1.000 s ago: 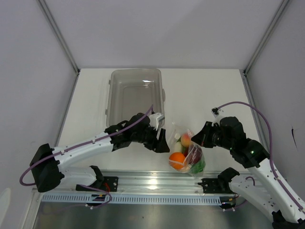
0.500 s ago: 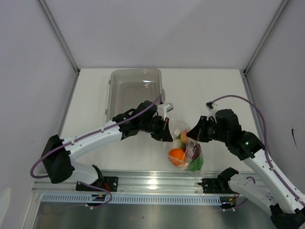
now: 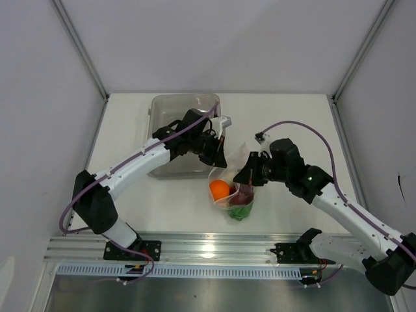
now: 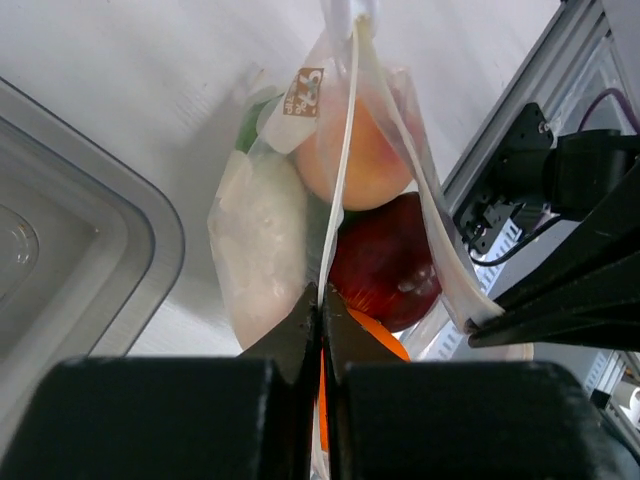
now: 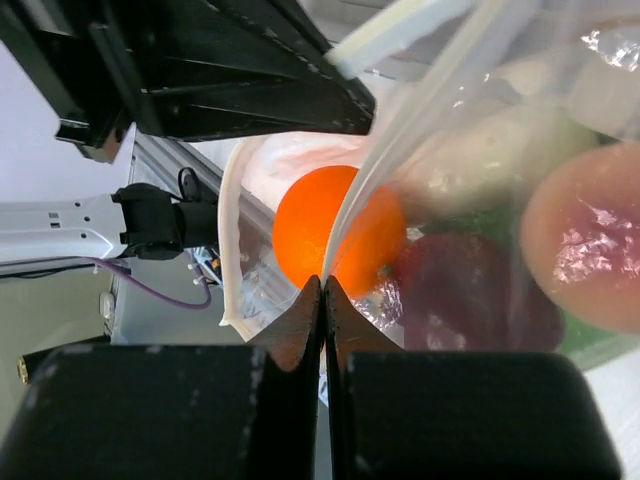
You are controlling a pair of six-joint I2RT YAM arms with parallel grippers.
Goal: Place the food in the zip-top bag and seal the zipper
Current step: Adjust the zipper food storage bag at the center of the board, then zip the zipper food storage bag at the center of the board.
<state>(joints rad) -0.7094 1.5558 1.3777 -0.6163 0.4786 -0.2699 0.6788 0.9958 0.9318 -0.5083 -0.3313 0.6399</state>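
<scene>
The zip-top bag (image 3: 233, 190) hangs between my two grippers, with the food inside. An orange (image 3: 220, 189), a dark red bulb (image 3: 245, 195) and green lettuce (image 3: 242, 211) show through it. My left gripper (image 3: 221, 160) is shut on one lip of the mouth, on the pale zipper (image 4: 345, 130) strip. In the left wrist view a peach-coloured fruit (image 4: 365, 150), the bulb (image 4: 385, 265) and a white radish (image 4: 265, 240) press against the plastic. My right gripper (image 3: 242, 176) is shut on the other lip (image 5: 235, 240), just to the right of the orange (image 5: 335, 240). The two lips stand apart.
The grey translucent tray (image 3: 185, 114) stands behind the left gripper, and its rim (image 4: 150, 230) is close to the bag. The aluminium rail (image 3: 208, 250) with the arm bases runs along the near table edge. White walls close in the table's sides and back.
The left gripper has shut on the bag's mouth edge. Both grippers have moved away from the rail, the right one also to the left, carrying the bag with the food towards the tray.
</scene>
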